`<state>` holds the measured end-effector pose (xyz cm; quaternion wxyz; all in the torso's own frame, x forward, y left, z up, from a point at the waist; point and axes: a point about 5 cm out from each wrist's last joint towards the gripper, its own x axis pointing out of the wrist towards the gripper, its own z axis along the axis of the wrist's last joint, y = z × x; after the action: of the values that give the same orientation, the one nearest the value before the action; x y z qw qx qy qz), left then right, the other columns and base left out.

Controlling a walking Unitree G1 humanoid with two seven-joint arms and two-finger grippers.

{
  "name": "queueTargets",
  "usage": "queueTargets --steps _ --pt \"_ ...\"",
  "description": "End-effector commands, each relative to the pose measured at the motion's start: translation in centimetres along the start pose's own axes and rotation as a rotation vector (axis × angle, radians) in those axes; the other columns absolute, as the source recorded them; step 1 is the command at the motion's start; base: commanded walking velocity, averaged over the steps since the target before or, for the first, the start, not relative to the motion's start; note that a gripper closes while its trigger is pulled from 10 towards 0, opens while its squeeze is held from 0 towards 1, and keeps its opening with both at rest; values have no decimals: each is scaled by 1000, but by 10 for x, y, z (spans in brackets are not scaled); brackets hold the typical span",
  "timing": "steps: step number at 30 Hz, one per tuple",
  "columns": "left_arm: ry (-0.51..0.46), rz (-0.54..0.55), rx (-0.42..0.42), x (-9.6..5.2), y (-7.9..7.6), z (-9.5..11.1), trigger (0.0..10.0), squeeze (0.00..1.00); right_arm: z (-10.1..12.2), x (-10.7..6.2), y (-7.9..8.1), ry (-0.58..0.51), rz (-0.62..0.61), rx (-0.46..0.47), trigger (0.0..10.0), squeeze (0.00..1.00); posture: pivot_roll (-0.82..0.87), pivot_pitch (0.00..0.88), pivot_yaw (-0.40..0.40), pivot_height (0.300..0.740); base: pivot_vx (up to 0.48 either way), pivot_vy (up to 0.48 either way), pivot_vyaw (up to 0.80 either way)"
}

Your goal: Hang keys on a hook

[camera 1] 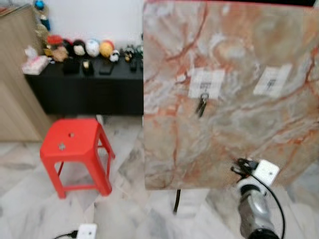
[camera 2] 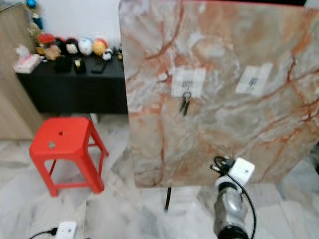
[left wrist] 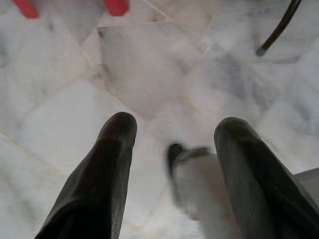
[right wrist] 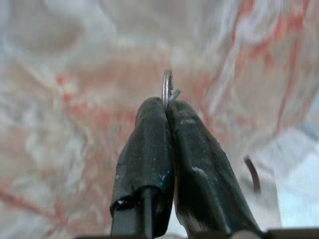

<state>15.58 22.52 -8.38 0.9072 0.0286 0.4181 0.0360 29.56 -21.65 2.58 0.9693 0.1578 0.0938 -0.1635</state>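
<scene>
My left gripper (left wrist: 172, 149) hangs idle over the marble floor (left wrist: 149, 74), its fingers apart and holding nothing.

My right gripper (right wrist: 169, 107) is the one at work. Its two black fingers are pressed together on a thin metal key ring (right wrist: 167, 89), which stands edge-on out of the tips; I cannot make out the keys themselves below the pinch. From my head I see my right arm (camera 1: 254, 209) low at the foot of the upright marble-patterned board (camera 1: 239, 124).

Farther up that board sit two pale mounting patches. The left patch (camera 1: 207, 82) already carries a hanging set of keys (camera 1: 202, 105). The right patch (camera 1: 272, 79) looks free, though its hook is too small to make out.

So the target lies above my right gripper, on the board it faces. I judge the ring must rise to the free patch and meet the hook face-on.

Beyond, to the left, stand a red stool (camera 1: 75, 144) and a black desk (camera 1: 84, 84).
</scene>
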Motion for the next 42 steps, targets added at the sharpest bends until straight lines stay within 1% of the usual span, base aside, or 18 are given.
queueTargets --steps 1,4,8,12,15,18,22,24,27,29,31,33,34,36,37,39,41,42 --pt "33 13 -3 -3 3 -9 10000 0 7 3 14 -31 50 -8 10000 0 2 0 -80 740 0 0 0" --pt "33 14 -6 -3 3 -9 10000 0 9 4 15 -35 55 -3 10000 0 2 0 -80 740 0 0 0" --pt "28 23 -18 -3 3 -10 10000 0 24 7 36 -113 157 -64 10000 0 0 0 -83 740 0 0 0" --pt "19 25 -32 -4 2 -10 10000 0 39 10 44 -186 166 -76 10000 0 0 0 -83 740 0 0 0" --pt "17 25 -35 -4 2 -10 10000 0 42 11 46 -198 165 -78 10000 0 0 0 -83 740 0 0 0" --pt "6 29 -62 -4 2 -10 10000 0 58 14 51 -276 139 -134 10000 0 7 0 -86 740 0 0 0" --pt "8 31 -60 -4 2 -11 10000 0 65 15 49 -313 99 -160 10000 0 9 0 -86 740 0 0 0" --pt "9 33 -60 -5 2 -11 10000 0 72 15 45 -350 45 -183 10000 0 10 0 -84 740 0 0 0" --pt "11 36 -60 -5 2 -11 10000 0 78 17 38 -368 -26 -179 10000 0 8 0 -83 740 0 0 0" --pt "11 36 -59 -5 2 -11 10000 0 78 17 37 -368 -31 -178 10000 0 8 0 -83 740 0 0 0" --pt "12 35 -57 -5 2 -12 10000 0 73 17 40 -327 -2 -144 10000 0 5 0 -83 740 0 0 0" --pt "13 34 -56 -5 2 -12 10000 0 71 17 40 -317 4 -128 10000 0 5 0 -83 740 0 0 0" --pt "14 33 -55 -5 2 -12 10000 0 66 15 40 -288 16 -85 10000 0 3 0 -83 740 0 0 0" --pt "14 33 -54 -5 2 -13 10000 0 63 14 37 -276 3 -63 10000 0 2 0 -84 740 0 0 0" --pt "16 33 -53 -5 2 -13 10000 0 57 12 32 -247 -18 -49 10000 0 1 0 -85 740 0 0 0" --pt "17 33 -54 -5 2 -14 10000 0 48 11 31 -198 -9 -35 10000 0 1 0 -85 740 0 0 0" --pt "20 32 -56 -5 2 -14 10000 0 23 9 33 -49 47 -90 10000 0 -1 0 -84 740 0 0 0" --pt "20 31 -56 -5 1 -14 10000 0 17 8 33 -16 57 -114 10000 0 -1 0 -84 740 0 0 0"
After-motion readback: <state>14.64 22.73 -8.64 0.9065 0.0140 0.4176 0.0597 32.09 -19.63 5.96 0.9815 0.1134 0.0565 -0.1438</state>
